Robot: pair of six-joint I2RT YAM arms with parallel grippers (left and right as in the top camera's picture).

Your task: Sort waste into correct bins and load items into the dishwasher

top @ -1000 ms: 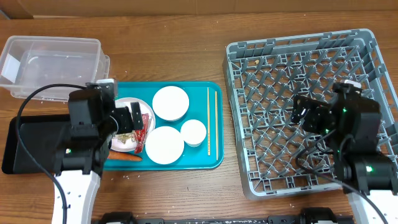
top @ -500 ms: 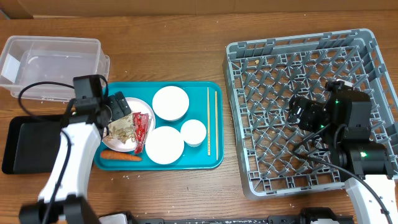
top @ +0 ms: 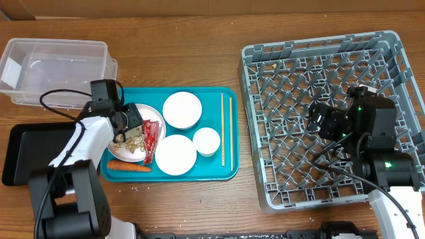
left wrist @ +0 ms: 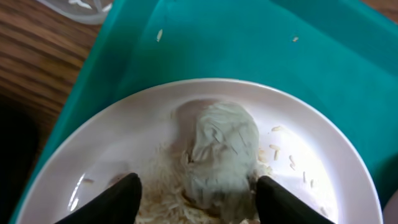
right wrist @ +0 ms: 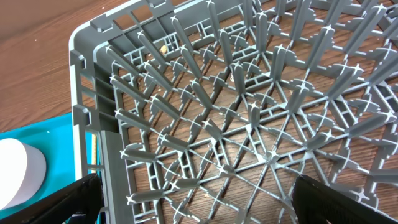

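Crumpled pale paper wad [left wrist: 221, 155] is lying between the fingers [left wrist: 118, 199] of the left gripper [left wrist: 199, 199]. They are standing wide apart, holding nothing.

No text, brand, number or sign can be read in any view. A white label [top: 9, 72] is seen on the clear container [top: 60, 66], but no writing can be made out on it (it is too small). Nothing legible is found on the red wrapper [top: 151, 136].

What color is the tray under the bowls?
Teal, a blue-green. The tray shows best in the overhead view.
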